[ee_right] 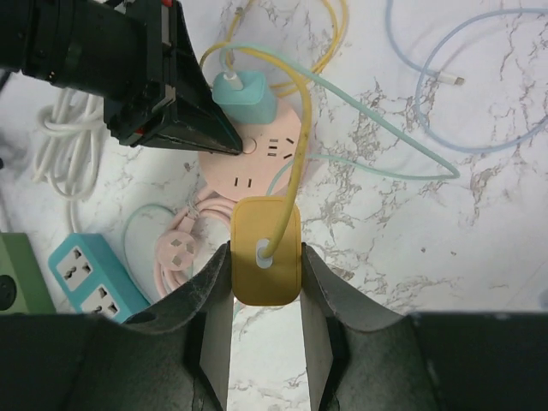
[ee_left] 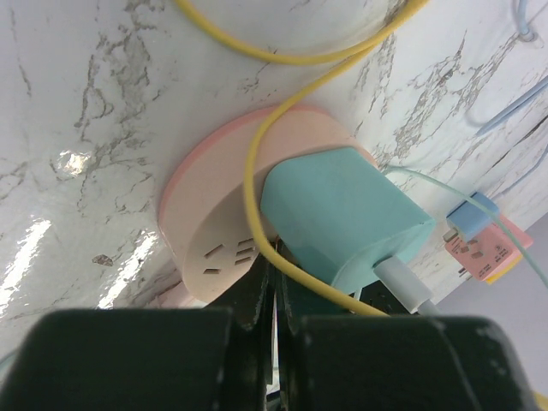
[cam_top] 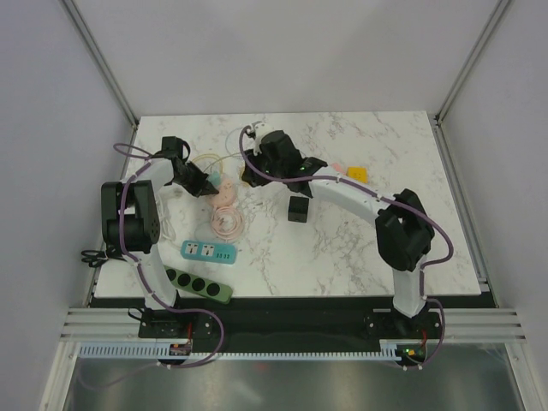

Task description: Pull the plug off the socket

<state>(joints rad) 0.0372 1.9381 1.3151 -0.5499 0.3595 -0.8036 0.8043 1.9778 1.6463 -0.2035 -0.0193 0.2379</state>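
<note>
Marble tabletop (cam_top: 385,248): my right gripper (ee_right: 265,253) clenched yellow plug (ee_right: 265,274) by flat sides (light, rigid, slick, I'd guess); left gripper (ee_left: 274,287) closed, pinning pink socket (ee_left: 214,214).

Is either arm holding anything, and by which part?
The right pincer grips the yellow plug by its sides; the left pincer, shut, holds nothing.

Table (cam_top: 360,248): white marble, carried everything.
Centre: pink round socket (ee_right: 248,181) lay flat; black cube (cam_top: 297,209) stood apart.
Near-left: teal power strip (cam_top: 208,252) lay beside green power strip (cam_top: 199,284).
</note>
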